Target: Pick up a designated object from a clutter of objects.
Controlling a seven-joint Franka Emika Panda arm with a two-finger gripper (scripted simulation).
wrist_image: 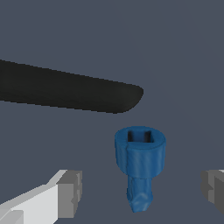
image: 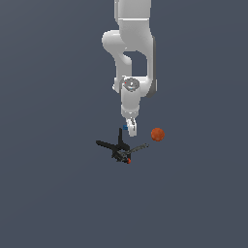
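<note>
The designated object is a tiny bright-blue piece (wrist_image: pixel 140 159) with a round slotted head and a thin stem. It lies between my gripper's (wrist_image: pixel 142 191) grey pads (wrist_image: pixel 71 192), with a gap on each side. In the exterior view my gripper (image: pixel 130 129) is lowered onto the floor, and only a speck of the blue piece (image: pixel 125 128) shows beside the white fingers. The gripper is open and holds nothing. The rest of the clutter is the black pronged tool (image: pixel 118 149) and the orange-red ball (image: pixel 157 134).
One black prong (wrist_image: pixel 70 92) of the tool ends just beyond the blue piece. The tool's red dot (image: pixel 129 161) is at its near end. The ball lies to the exterior view's right of the gripper. The dark grey floor (image: pixel 48 193) extends all around.
</note>
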